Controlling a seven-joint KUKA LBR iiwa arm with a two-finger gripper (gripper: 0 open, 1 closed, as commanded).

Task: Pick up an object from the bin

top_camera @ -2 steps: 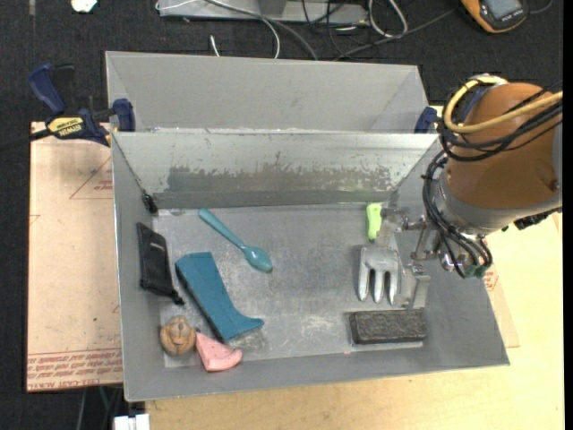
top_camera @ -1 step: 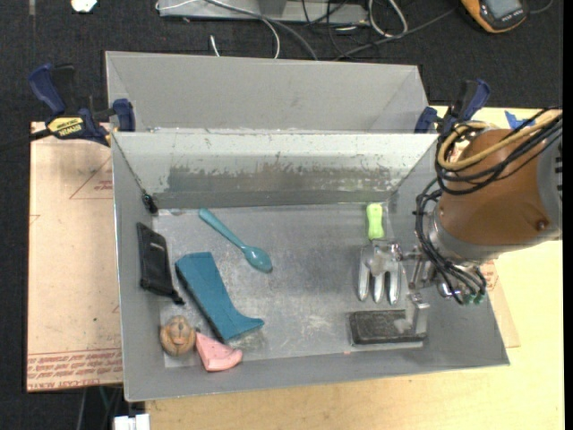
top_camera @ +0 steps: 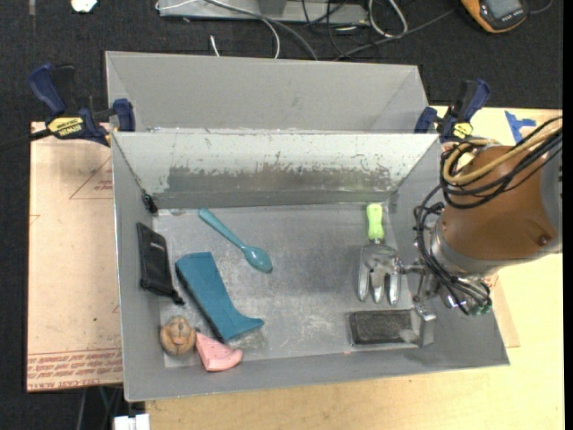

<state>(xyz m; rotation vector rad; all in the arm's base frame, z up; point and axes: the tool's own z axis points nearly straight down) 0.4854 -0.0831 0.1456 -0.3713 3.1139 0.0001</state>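
Presently the claw (top_camera: 380, 283) hangs just right of a green-handled hand fork and a dark flat block (top_camera: 380, 328) (both near); it should centre over one before closing.

light: even, from overhead | shadows: soft, short | glare: faint sheen on bin (top_camera: 269, 173) back wall
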